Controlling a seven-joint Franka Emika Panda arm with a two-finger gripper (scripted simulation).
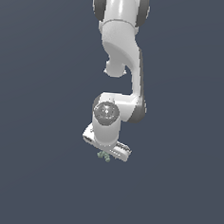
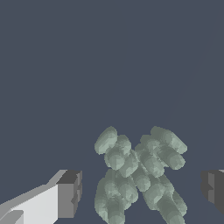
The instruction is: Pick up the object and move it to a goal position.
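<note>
Wrist view: object (image 2: 138, 175), a pale grey-green cross of knobby lobes, lies between the two dark-tipped fingers (image 2: 70, 194), which stand spread wide, one on each side of it. Neither pad touches it; a clear gap of bare surface shows on both sides, a little wider on the side of the finger at the frame edge. Beyond the object the dark blue-grey table (image 2: 109, 57) runs plain and unbroken to the limits of the frame, no edge or wall seen. Exterior view: white arm (image 1: 121, 48) hangs down from the top of the frame, wrist bent over, gripper (image 1: 106, 154) low and directly above the object (image 1: 103, 156), which shows only as a tiny greenish speck peeking out under the hand's lower rim. Fingers themselves are hard to make out here, hidden by the hand body; whether the object rests on the surface or is lifted cannot be told from this angle. Open ground lies all round the object on every side in this view, with no table edge in sight. Only the wrist view gives the cross shape and the finger gaps; only the exterior view gives the arm's posture.
</note>
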